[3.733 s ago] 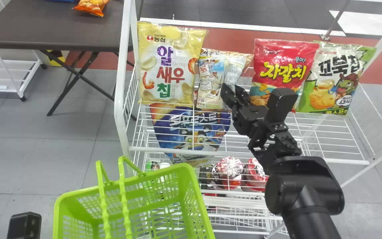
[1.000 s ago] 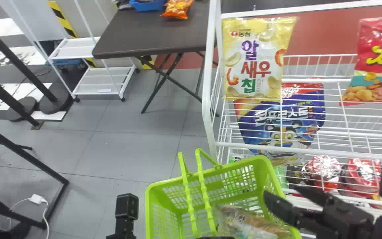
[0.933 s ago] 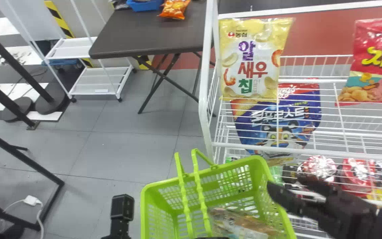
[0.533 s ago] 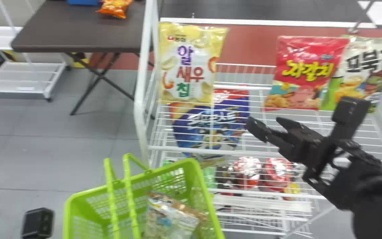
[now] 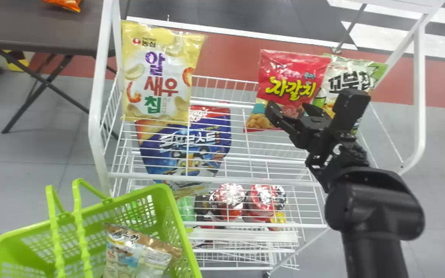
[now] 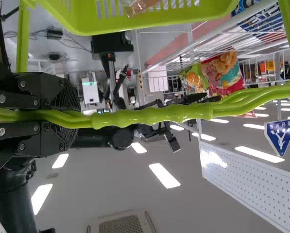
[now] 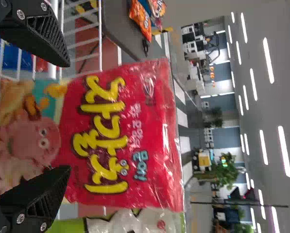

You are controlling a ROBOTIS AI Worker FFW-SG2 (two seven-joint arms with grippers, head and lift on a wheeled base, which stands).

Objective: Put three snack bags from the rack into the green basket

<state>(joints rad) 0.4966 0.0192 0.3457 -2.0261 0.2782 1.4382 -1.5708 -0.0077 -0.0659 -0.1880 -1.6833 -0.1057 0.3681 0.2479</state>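
In the head view my right gripper [image 5: 289,110] stands open in front of the lower part of the red snack bag [image 5: 290,77]. From the wrist, the right gripper [image 7: 62,116] has its fingers apart, with the red bag [image 7: 120,131] upright between and beyond them. A yellow bag [image 5: 160,73] is at the rack's left end, and a green-and-white bag [image 5: 348,79] stands right of the red one. The green basket [image 5: 164,216] holds a brown snack bag [image 5: 133,251]. My left gripper [image 6: 67,115] is shut on the basket handles [image 6: 154,115].
The white rack's front rail [image 5: 207,179] runs below the bags. A blue bag [image 5: 191,150] and red-and-silver packs [image 5: 230,197] sit on lower levels. A dark table [image 5: 52,27] stands left of the rack, bearing an orange bag [image 5: 66,4].
The brown bag has left the rack for the basket. My right gripper has gone from over the basket to the red bag. The head view has swung right, so the basket appears farther left.
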